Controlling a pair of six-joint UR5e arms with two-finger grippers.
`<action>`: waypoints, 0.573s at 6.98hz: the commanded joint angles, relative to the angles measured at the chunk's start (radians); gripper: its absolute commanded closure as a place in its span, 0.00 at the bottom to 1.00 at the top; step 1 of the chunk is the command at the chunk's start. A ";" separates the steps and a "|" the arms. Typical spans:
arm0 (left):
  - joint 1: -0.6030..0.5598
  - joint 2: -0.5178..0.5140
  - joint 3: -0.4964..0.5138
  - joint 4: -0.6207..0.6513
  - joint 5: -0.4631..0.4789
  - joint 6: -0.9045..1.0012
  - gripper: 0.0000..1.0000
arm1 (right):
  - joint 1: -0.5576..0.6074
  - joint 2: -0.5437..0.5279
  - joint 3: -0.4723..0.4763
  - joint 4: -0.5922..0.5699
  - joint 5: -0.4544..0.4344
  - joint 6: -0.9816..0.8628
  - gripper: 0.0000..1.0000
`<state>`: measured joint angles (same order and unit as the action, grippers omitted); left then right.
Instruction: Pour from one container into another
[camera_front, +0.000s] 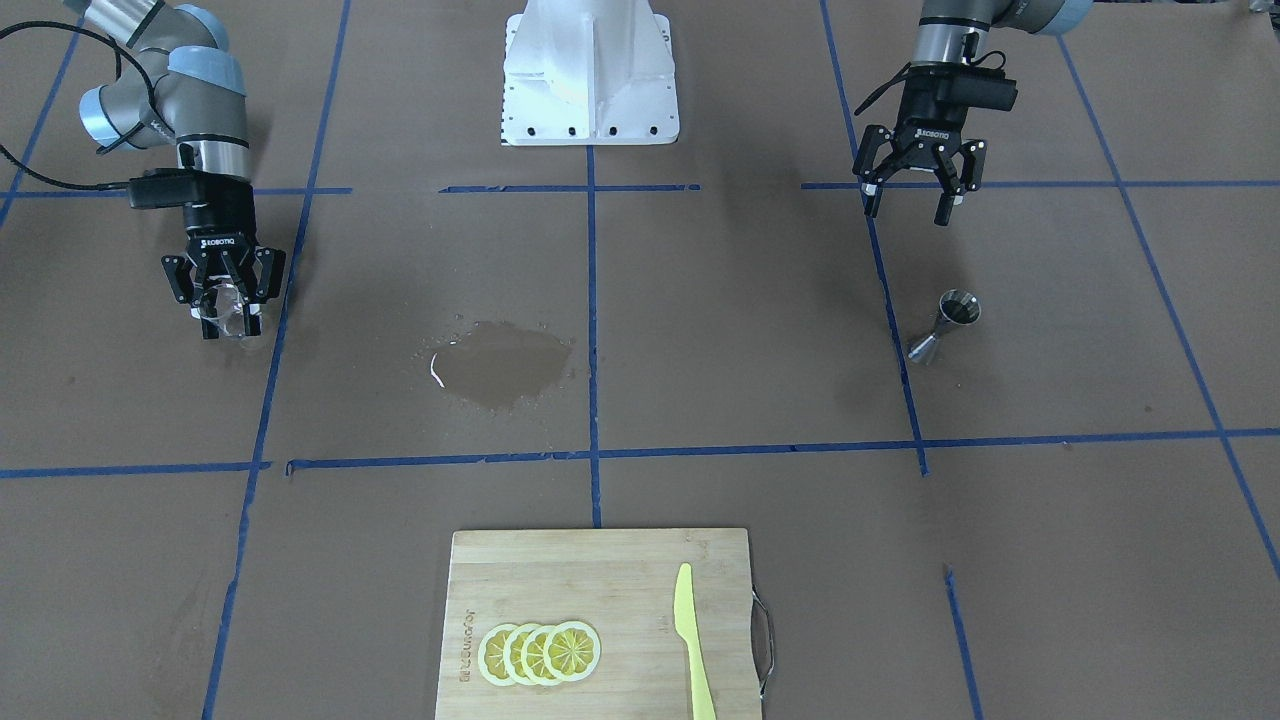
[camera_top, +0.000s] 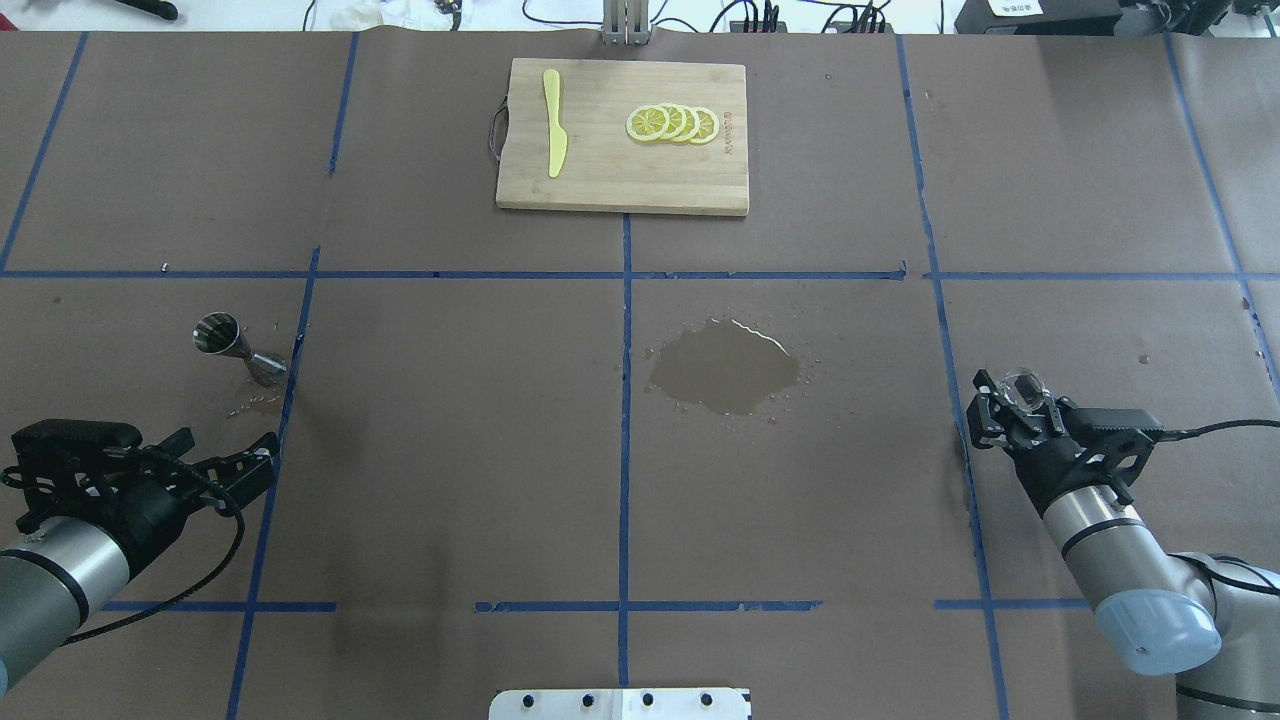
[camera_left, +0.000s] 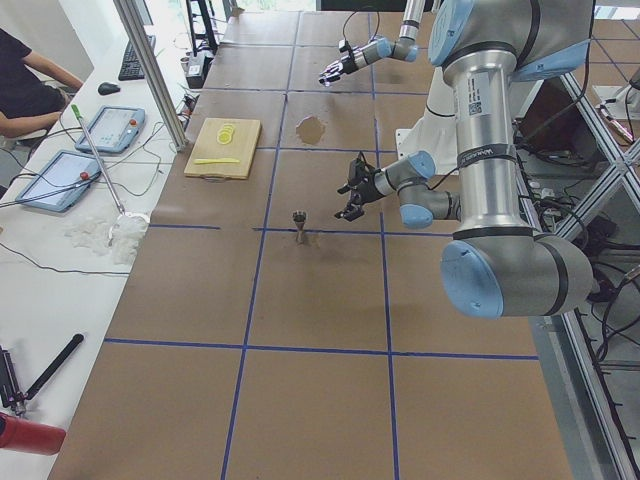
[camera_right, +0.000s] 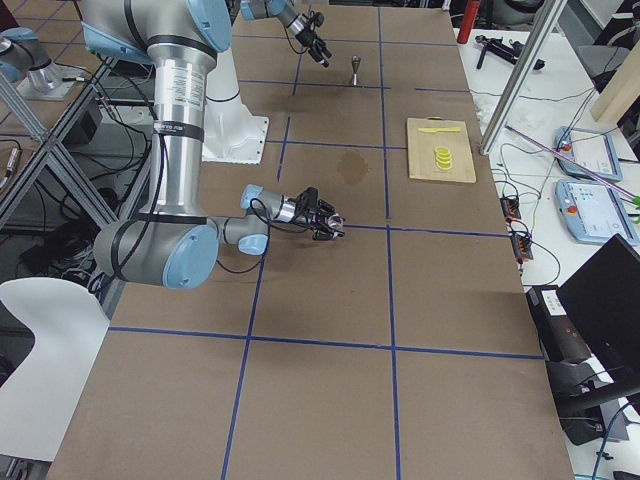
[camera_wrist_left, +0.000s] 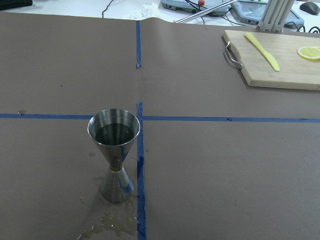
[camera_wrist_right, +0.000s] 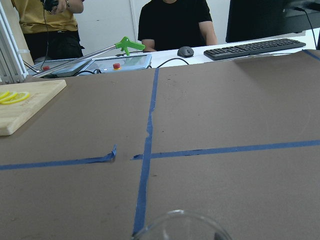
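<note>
The small clear glass cup (camera_front: 232, 312) is held just above the table on the robot's right side, with my right gripper (camera_front: 228, 325) shut on it. Its rim (camera_wrist_right: 182, 226) shows at the bottom edge of the right wrist view. The silver hourglass jigger (camera_front: 945, 325) stands upright on the table beside a blue tape line, and its top cone (camera_wrist_left: 114, 134) holds some liquid. My left gripper (camera_front: 908, 212) hangs open, with nothing in it, a short way back from the jigger (camera_top: 235, 348) towards the robot.
A wet spill (camera_top: 725, 365) darkens the paper near the table's middle, and small drops (camera_wrist_left: 107, 225) lie by the jigger's base. A wooden cutting board (camera_top: 620, 170) with lemon slices (camera_top: 672, 123) and a yellow knife (camera_top: 553, 120) lies at the far edge. One person stands and one sits beyond it.
</note>
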<state>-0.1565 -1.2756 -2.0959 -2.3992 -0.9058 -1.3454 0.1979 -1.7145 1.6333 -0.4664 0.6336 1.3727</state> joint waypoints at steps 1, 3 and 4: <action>-0.003 0.001 -0.001 -0.001 -0.002 0.000 0.00 | -0.008 0.001 -0.010 0.002 -0.006 -0.050 0.53; -0.003 0.001 -0.019 -0.002 -0.016 0.000 0.00 | -0.011 -0.002 -0.007 0.002 -0.006 -0.063 0.00; -0.002 0.001 -0.026 -0.002 -0.019 0.000 0.00 | -0.018 -0.004 -0.006 0.002 -0.002 -0.067 0.00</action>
<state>-0.1591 -1.2748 -2.1116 -2.4006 -0.9188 -1.3453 0.1863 -1.7163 1.6252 -0.4649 0.6282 1.3132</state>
